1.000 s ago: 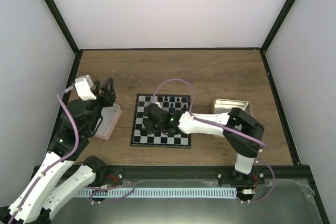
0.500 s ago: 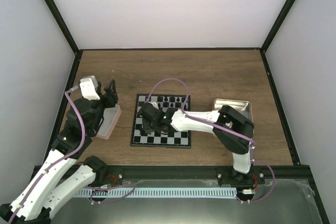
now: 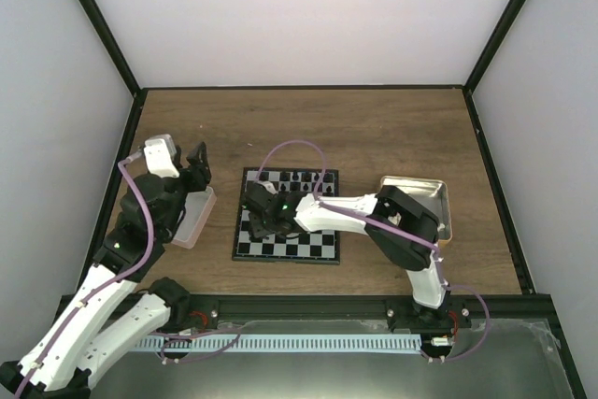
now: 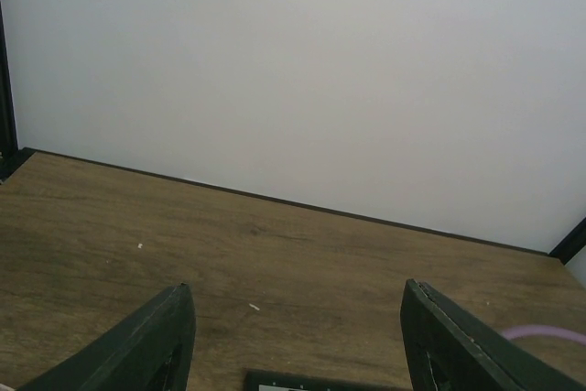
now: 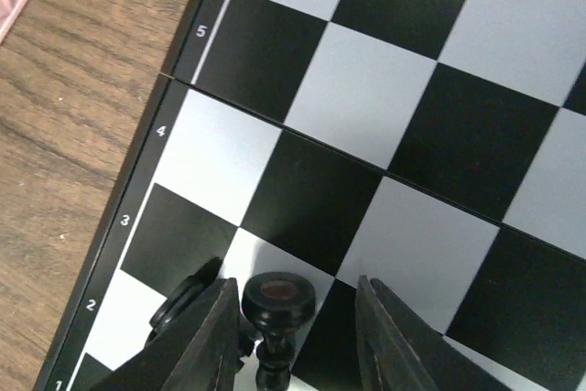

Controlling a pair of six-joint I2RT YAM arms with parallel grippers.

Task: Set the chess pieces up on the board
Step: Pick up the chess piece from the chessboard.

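The board [image 3: 308, 245] lies at the table's middle, with several black chess pieces [image 3: 297, 178] along its far row. My right gripper [image 3: 263, 214] hovers low over the board's left part. In the right wrist view it [image 5: 293, 287] is open, with a black piece [image 5: 277, 301] between the fingers, close to the left finger and apart from the right one. A second black piece [image 5: 180, 307] is partly hidden behind the left finger. My left gripper [image 3: 196, 162] is open and empty above the table, left of the board; it also shows in the left wrist view [image 4: 298, 290].
A pink tray [image 3: 193, 219] lies left of the board under my left arm. A silver tray [image 3: 425, 190] lies to the right, partly under my right arm. A purple cable [image 3: 290, 149] arcs over the board's far edge. No cream-white pieces show.
My right gripper has moved slightly lower over the board's left part. My left gripper has hardly moved.
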